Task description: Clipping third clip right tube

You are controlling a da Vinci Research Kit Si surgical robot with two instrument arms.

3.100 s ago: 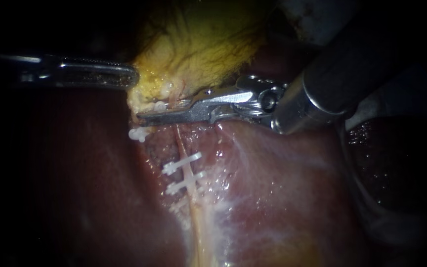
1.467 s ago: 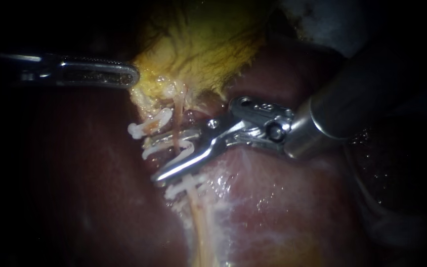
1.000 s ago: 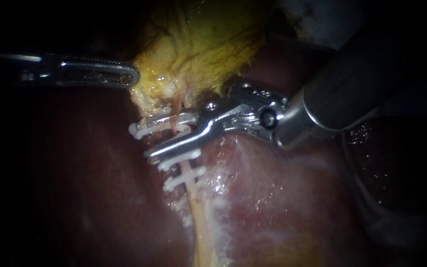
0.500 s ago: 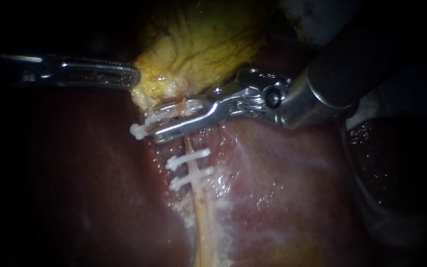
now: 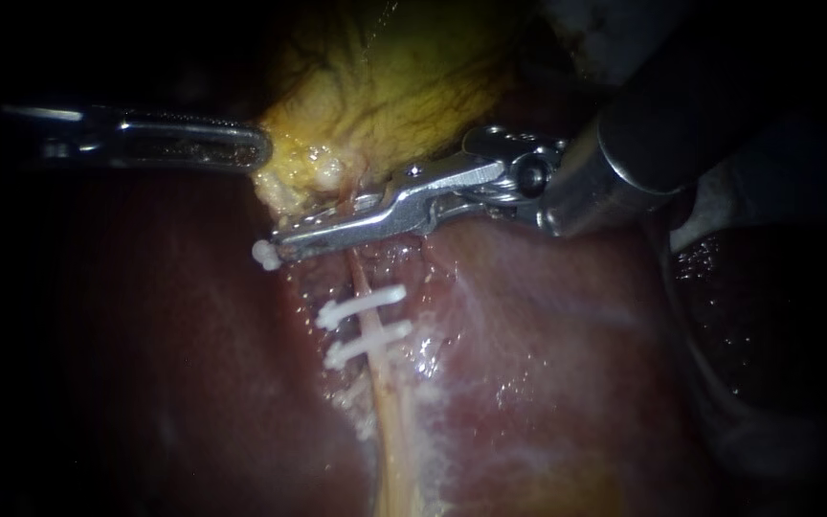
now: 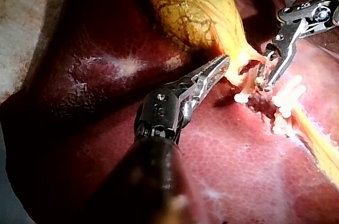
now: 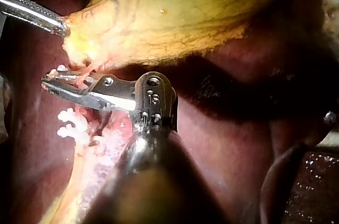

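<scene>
White plastic shows only as a small knob at the tip of the right instrument (image 5: 284, 247). That knob is the end of the clip (image 5: 264, 255), which the jaws squeeze from both sides across the tube (image 5: 357, 278). The clip sits just under the yellow neck of the gallbladder (image 5: 394, 86) and apart from the two lower clips (image 5: 361, 304). The left instrument (image 5: 256, 150) has its jaws clenched on the gallbladder's edge, drawing the neck taut off the liver (image 5: 547, 364). This looks like the closing squeeze. To do it well, I judge the jaws should lie square across the tube, with the whole tube inside the clip and no fat or liver caught alongside. Press firmly until the latch end catches. The left pull is best held even, since a jerk could tear the thin tube at the clip. Whether the latch has locked cannot be told here, so check it, then open the jaws gently and back straight off.
</scene>
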